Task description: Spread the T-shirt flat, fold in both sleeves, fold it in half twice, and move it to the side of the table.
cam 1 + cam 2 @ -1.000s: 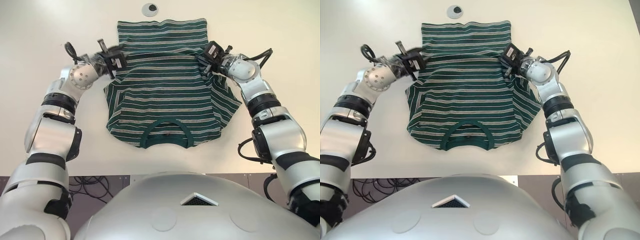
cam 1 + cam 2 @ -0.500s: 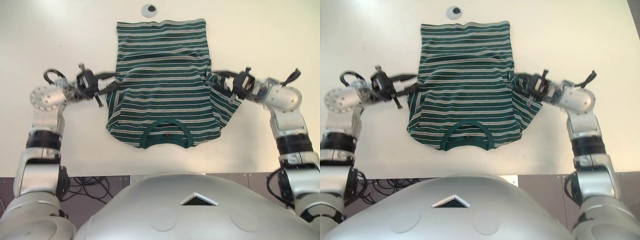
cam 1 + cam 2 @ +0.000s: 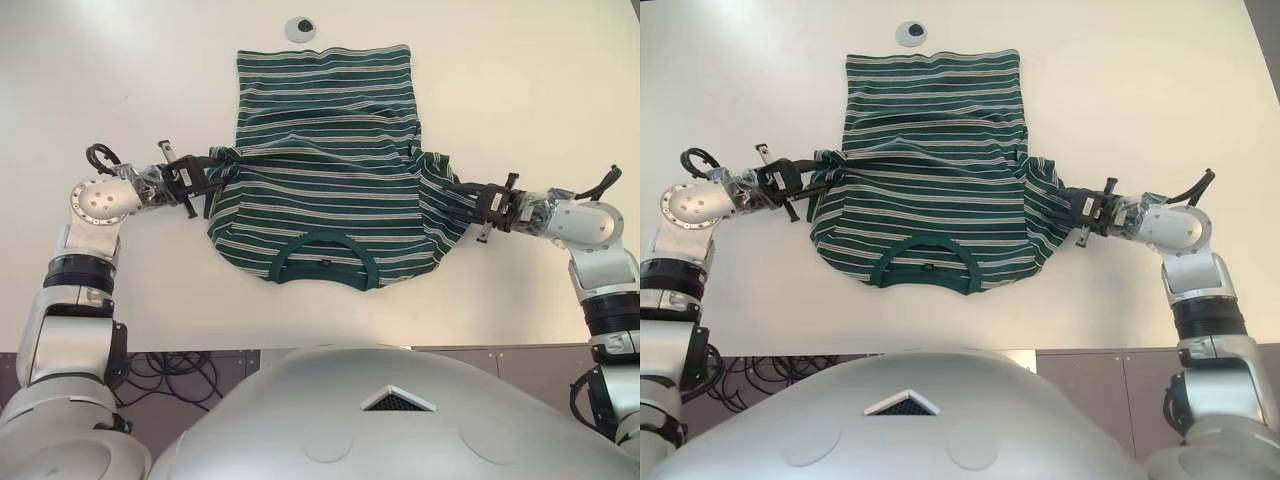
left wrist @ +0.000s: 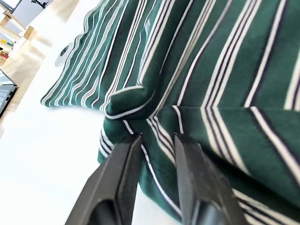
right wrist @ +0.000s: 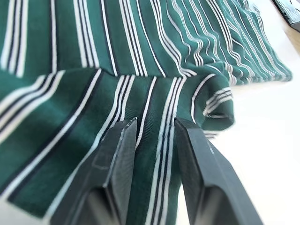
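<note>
A dark green T-shirt (image 3: 325,150) with white stripes lies on the white table (image 3: 520,90), collar nearest me and hem at the far end. My left gripper (image 3: 213,172) is at the shirt's left side, shut on the left sleeve (image 4: 140,101), with fabric running between its black fingers (image 4: 124,159). At the right side my right gripper (image 3: 452,192) is shut on the bunched right sleeve (image 5: 154,93), its fingers (image 5: 192,145) pinching striped cloth. Both arms stretch out sideways, low over the table.
A small round grey disc (image 3: 299,29) lies just beyond the hem. The table's near edge (image 3: 480,348) runs in front of me, with cables (image 3: 185,375) below it at the left. Bare tabletop spreads to both sides of the shirt.
Both grippers have swung from on top of the shirt's body out to its sides and closer to me.
</note>
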Controlling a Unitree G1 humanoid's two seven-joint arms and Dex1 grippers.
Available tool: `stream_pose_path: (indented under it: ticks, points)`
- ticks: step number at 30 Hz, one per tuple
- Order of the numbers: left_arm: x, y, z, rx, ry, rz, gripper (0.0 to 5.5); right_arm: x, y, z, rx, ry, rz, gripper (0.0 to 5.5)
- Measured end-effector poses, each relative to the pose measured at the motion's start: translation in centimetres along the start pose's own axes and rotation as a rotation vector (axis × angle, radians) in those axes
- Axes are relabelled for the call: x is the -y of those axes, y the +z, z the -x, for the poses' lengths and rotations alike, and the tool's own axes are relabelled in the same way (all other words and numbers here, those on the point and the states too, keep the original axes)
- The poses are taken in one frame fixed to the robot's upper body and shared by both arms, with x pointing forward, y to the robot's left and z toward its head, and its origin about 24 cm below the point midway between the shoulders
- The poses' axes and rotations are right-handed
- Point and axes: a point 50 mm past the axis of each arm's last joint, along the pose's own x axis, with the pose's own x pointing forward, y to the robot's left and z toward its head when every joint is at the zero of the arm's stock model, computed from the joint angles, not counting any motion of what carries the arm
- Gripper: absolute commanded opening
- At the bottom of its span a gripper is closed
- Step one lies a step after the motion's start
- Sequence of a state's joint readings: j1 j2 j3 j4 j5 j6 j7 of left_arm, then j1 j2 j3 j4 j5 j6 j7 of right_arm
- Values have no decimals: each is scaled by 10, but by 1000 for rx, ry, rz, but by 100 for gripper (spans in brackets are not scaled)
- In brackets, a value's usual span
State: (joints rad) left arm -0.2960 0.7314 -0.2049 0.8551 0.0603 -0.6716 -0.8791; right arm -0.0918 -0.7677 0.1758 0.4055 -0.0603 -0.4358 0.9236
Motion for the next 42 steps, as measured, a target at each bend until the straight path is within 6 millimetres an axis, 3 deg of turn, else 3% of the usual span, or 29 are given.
stream_pose_path:
  ticks: [6,10,20,25,28,31,37,39,42]
  points:
    - [14,-5,25,33,-118,52,120,7,-7,9,-38,-4,18,144]
    - [29,-3,39,69,-228,122,120,-8,-6,16,21,80,-42,144]
    - [36,-9,48,100,-263,207,120,-23,-2,20,74,129,-95,144]
    - [47,-11,60,229,-253,419,120,-31,5,26,127,149,-147,144]
    - [44,-10,71,288,-194,505,120,-33,5,27,125,144,-153,144]
    - [58,-19,87,293,-152,631,120,-34,3,28,128,138,-152,144]
    - [87,-30,109,309,-133,837,203,-36,1,28,134,130,-147,149]
    - [95,-33,110,286,-135,897,203,-37,1,28,133,130,-149,149]
    - [93,-35,107,259,-94,932,203,-37,1,28,132,130,-151,149]
